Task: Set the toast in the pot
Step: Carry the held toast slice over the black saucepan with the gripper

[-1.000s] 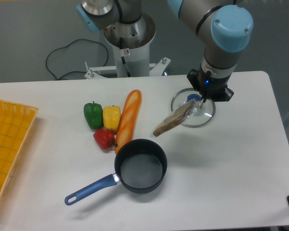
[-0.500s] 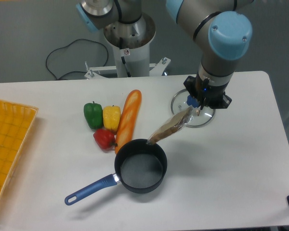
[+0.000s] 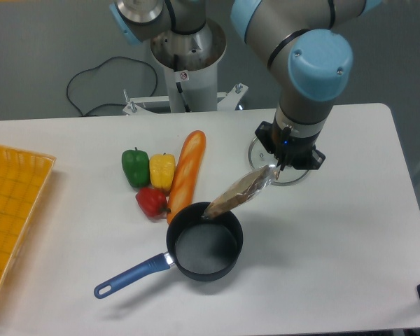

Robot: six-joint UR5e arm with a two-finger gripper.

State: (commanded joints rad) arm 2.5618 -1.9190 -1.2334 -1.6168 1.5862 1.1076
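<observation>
The toast (image 3: 236, 194), a brown slice in shiny clear plastic, hangs tilted in the air with its lower end over the far rim of the pot (image 3: 204, 260). My gripper (image 3: 274, 170) is shut on the toast's upper right corner. The pot is a small black saucepan with a grey inside and a long blue handle (image 3: 129, 275) pointing to the lower left. It stands on the white table, below and left of the gripper, and nothing lies inside it.
A round glass lid (image 3: 288, 173) lies partly hidden behind the gripper. An orange-tan baguette (image 3: 187, 172) lies left of the toast, beside green (image 3: 134, 166), yellow (image 3: 162, 169) and red (image 3: 151, 201) peppers. A yellow basket (image 3: 12, 210) sits at the left edge.
The gripper has carried the toast left and toward the front, from over the glass lid to above the pot's far rim. The other objects have not moved.
</observation>
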